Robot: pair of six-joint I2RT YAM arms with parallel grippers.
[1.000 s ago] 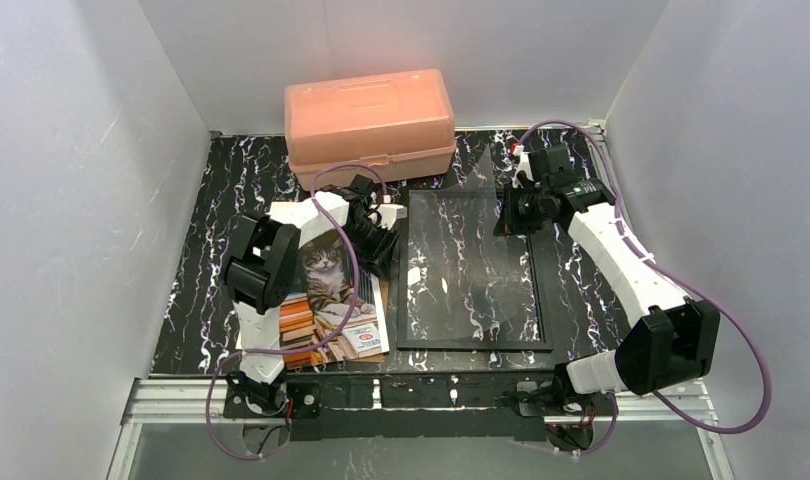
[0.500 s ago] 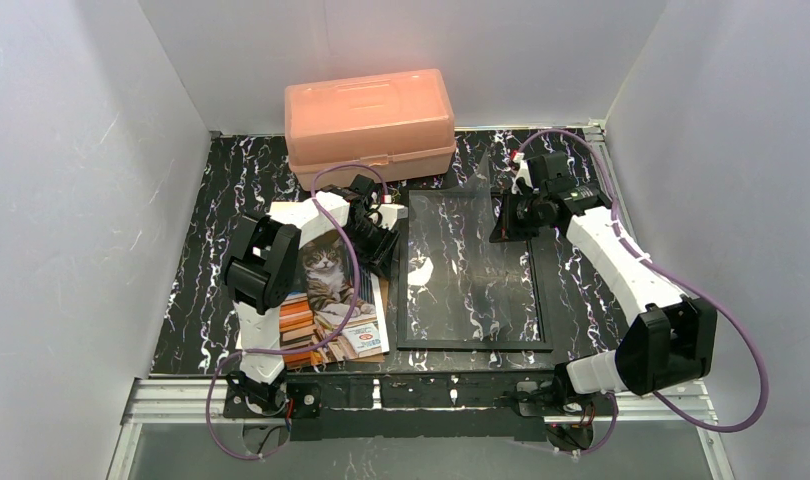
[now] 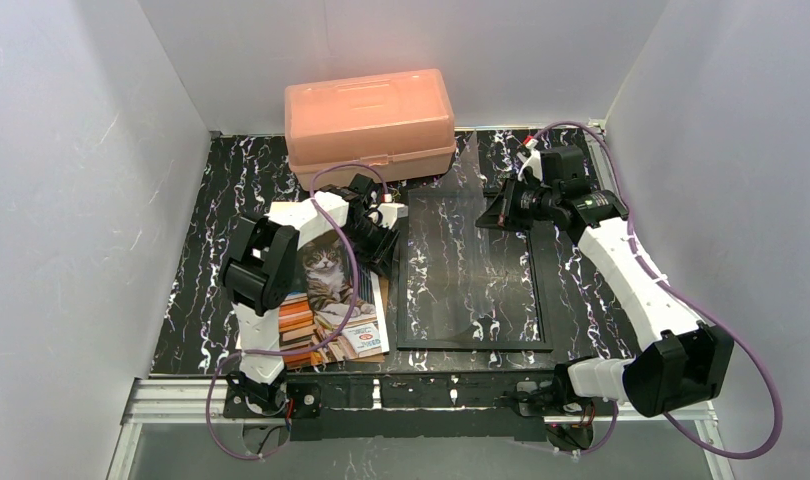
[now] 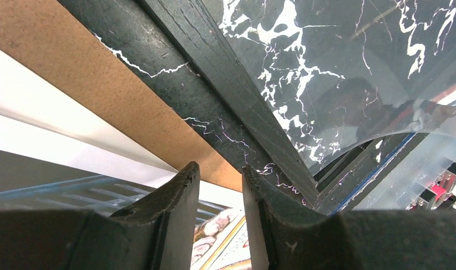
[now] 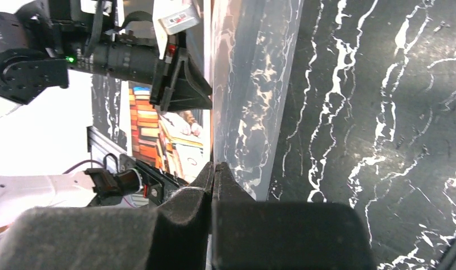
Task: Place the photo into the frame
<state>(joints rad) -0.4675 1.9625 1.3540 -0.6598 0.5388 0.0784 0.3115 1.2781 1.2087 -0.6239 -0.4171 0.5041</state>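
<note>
Two arms share this step. Our right gripper [image 5: 214, 169] is pinched tight on the right edge of the clear pane [image 5: 251, 84], holding it tilted above the frame [image 3: 471, 345]. Our left gripper [image 4: 219, 169], jaws narrowly parted and empty, hovers at the frame's left corner. The photo [image 3: 326, 275] lies just left of the frame. Next, we judge, the pane must clear the opening. We can read no writing.

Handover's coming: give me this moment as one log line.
right fingers: shut on pane, tilted up off frame | left fingers: open, by frame's left rail | photo: flat left of frame, not in
</note>
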